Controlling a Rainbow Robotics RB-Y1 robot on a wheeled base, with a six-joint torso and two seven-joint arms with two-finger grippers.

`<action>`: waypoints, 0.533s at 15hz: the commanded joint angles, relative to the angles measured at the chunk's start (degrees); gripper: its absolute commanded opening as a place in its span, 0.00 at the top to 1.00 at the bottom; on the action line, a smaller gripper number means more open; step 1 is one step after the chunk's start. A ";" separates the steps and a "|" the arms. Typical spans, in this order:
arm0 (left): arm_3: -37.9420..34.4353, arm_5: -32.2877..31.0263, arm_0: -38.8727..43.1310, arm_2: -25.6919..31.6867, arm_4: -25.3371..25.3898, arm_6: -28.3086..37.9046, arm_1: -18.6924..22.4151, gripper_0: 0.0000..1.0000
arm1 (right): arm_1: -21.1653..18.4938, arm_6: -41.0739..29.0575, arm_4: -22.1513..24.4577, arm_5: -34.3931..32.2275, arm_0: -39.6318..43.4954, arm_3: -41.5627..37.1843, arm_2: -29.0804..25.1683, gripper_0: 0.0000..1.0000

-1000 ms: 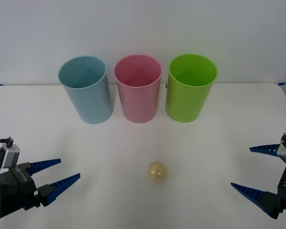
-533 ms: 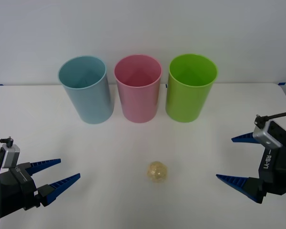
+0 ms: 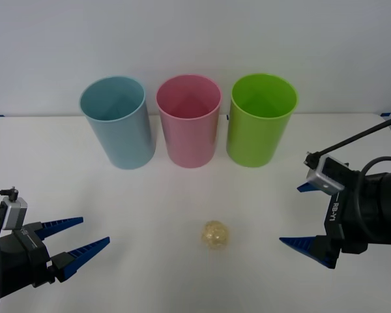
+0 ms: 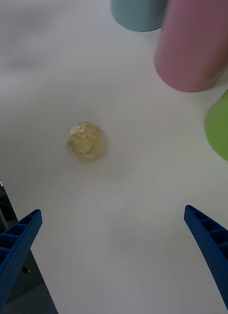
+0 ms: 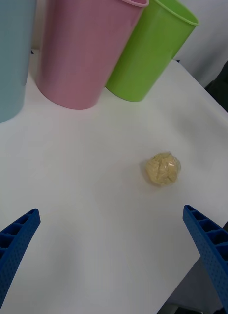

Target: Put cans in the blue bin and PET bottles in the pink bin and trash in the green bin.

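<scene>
Your right tool (image 3: 300, 217) hangs with fingers apart near the worktop's (image 3: 182, 274) right edge; centre them over the trash (image 3: 216, 234), mid-worktop toward the front edge, before closing, then carry it to the green bin (image 3: 261, 120)

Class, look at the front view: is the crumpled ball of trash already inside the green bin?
No. The trash lies on the white table, in front of the green bin and apart from it.
</scene>
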 commanded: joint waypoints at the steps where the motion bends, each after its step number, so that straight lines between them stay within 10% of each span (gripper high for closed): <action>1: 0.00 0.00 0.00 0.00 0.00 0.00 0.00 0.00 | -0.12 -0.96 2.52 -3.01 -6.03 1.51 6.21 0.00; 8: 0.00 0.00 0.00 0.00 0.00 0.00 0.00 0.00 | 2.43 2.20 4.19 -3.10 -18.86 12.85 20.37 0.00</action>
